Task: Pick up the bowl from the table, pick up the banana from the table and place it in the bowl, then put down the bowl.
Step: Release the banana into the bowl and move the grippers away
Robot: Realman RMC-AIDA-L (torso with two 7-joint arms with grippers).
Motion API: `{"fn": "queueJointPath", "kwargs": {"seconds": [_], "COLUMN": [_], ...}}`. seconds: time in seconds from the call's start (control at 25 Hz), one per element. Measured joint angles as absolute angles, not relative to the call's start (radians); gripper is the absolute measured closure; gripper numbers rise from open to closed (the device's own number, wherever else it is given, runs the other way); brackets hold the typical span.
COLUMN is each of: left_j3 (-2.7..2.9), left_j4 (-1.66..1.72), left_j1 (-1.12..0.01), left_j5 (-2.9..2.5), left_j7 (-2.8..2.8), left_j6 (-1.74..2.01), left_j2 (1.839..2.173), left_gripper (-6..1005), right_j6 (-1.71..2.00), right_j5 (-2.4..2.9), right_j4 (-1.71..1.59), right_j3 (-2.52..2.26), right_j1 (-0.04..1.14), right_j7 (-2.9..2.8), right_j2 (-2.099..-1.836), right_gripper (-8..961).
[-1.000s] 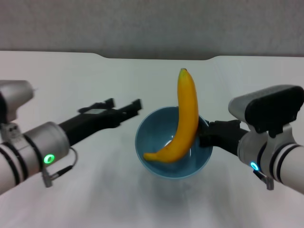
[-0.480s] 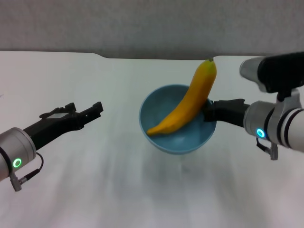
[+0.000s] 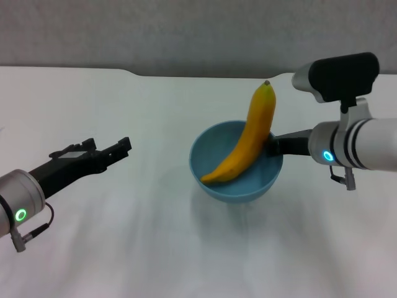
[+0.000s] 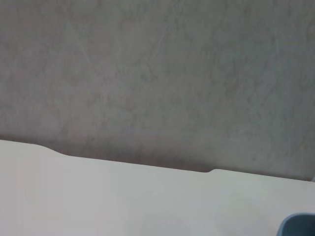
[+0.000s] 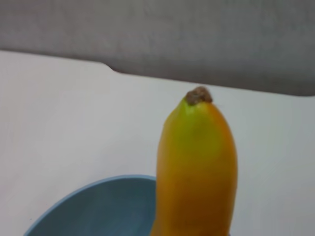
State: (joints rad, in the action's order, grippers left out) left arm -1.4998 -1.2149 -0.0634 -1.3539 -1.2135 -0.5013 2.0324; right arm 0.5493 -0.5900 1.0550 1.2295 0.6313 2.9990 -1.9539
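Observation:
The light-blue bowl (image 3: 236,178) is at the middle of the white table (image 3: 155,112). The yellow banana (image 3: 247,141) lies in it, its stem end sticking up over the far right rim. My right gripper (image 3: 273,146) reaches in from the right and is shut on the bowl's right rim, just behind the banana. I cannot tell whether the bowl rests on the table or hangs just above it. My left gripper (image 3: 110,149) hovers open and empty well to the left of the bowl. The right wrist view shows the banana (image 5: 197,162) close up over the bowl's rim (image 5: 93,194).
The table's dark notched far edge (image 3: 205,76) runs along the back under a grey wall. In the left wrist view, that edge (image 4: 133,163) and a sliver of the bowl (image 4: 298,225) are all that appear.
My left gripper has drawn back to the left, away from the bowl. The bowl, held by my right gripper, has shifted toward the table's far edge, and the banana has tipped toward the right rim.

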Motion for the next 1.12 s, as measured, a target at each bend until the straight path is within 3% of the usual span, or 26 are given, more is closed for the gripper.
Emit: {"fn": "queueJointPath", "kwargs": {"seconds": [0.16,0.36,1.12], "left_j3": [-1.506,-1.509,-1.509], "left_j4": [-1.214,-1.213,-1.200], "left_j1": [-0.063,-0.061,-0.058], "left_j5": [-1.354,-1.355,-1.355], "left_j7": [-1.213,-1.212,-1.207], "left_j6": [-0.502,-0.502,-0.503], "left_j2": [2.032,2.032,2.034], "left_gripper": [97,97,98], "right_j6": [0.523,0.440,0.214], "right_j5": [-0.594,-0.581,-0.618], "right_j4": [1.008,1.001,0.943], "right_j3": [1.229,1.213,1.109], "right_j1": [0.662,0.621,0.480], "right_j7": [2.999,3.000,2.996], "right_j2": [-1.961,-2.001,-2.008], "right_gripper": [909,909,909]}}
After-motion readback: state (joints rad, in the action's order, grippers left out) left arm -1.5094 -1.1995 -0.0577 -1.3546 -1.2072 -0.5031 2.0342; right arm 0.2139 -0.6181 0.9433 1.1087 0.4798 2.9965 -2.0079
